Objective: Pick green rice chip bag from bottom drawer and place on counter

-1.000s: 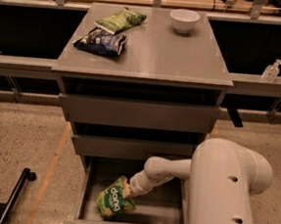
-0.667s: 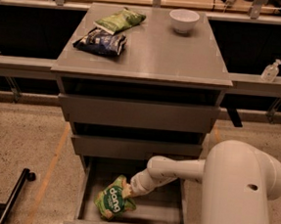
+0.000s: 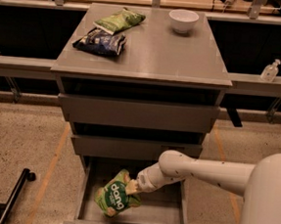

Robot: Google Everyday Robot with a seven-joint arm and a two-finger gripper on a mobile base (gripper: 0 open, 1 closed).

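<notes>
A grey cabinet stood in the middle of the frame, and its bottom drawer [image 3: 166, 217] was pulled out toward the lower edge. The robot's white arm [image 3: 209, 171] reached in from the lower right, pointing left and down into that open drawer. At the end of the arm was the gripper [image 3: 131, 188], just above the drawer floor, near the middle of the drawer. Its fingers [image 3: 135, 184] were closed on the top right corner of the green rice chip bag [image 3: 114, 200]. The bag hung tilted, with its top corner up at the gripper and its bottom end low on the left side of the drawer. I could not tell if the bottom end touched the drawer floor. White letters showed on a dark green circle on the bag. Above the open drawer were the middle drawer [image 3: 134, 149] and the top drawer [image 3: 138, 114], one over the other. The worktop [image 3: 155, 54] was the flat grey top of the cabinet, in the upper half of the frame. A pale green bag [image 3: 120, 20] lay near its back left corner. A dark blue bag [image 3: 100, 41] lay just in front of it, close to the left edge. A white bowl [image 3: 183, 20] sat at the back right of the worktop, well apart from the two bags. A small clear bottle [image 3: 270, 71] stood on a ledge far off at the right side of the frame.
</notes>
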